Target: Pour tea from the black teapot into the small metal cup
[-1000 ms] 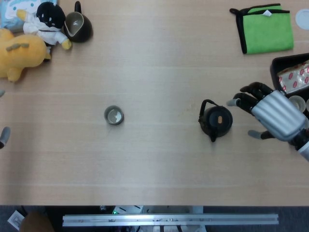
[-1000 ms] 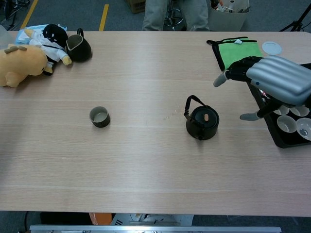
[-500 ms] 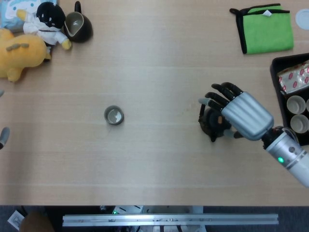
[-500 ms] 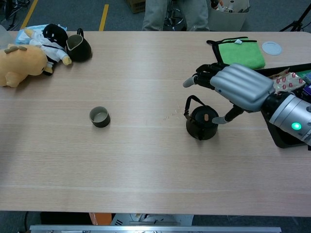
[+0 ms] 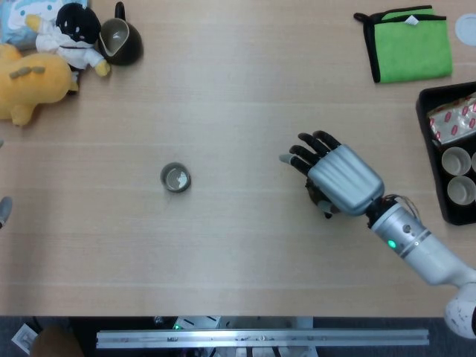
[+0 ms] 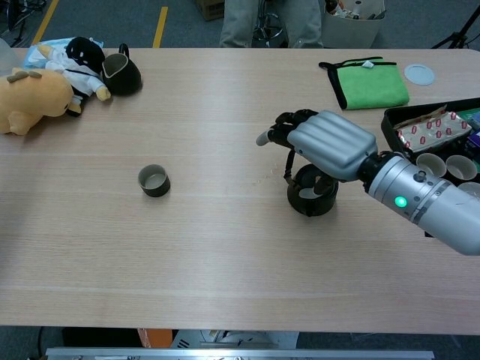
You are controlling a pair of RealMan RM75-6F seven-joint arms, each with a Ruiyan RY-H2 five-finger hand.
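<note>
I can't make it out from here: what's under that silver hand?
The black teapot sits under the right hand, which covers its lid and handle top. Whether the fingers grip the handle is hidden.

black teapot (image 6: 309, 196): upright, mid-table, mostly hidden | small metal cup (image 5: 175, 178): upright, well left

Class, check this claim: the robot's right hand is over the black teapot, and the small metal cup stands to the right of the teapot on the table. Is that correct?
Not quite. The right hand is over the black teapot, but the small metal cup stands to the left of the teapot, well apart from it, on the table. The chest view shows this plainly.
</note>
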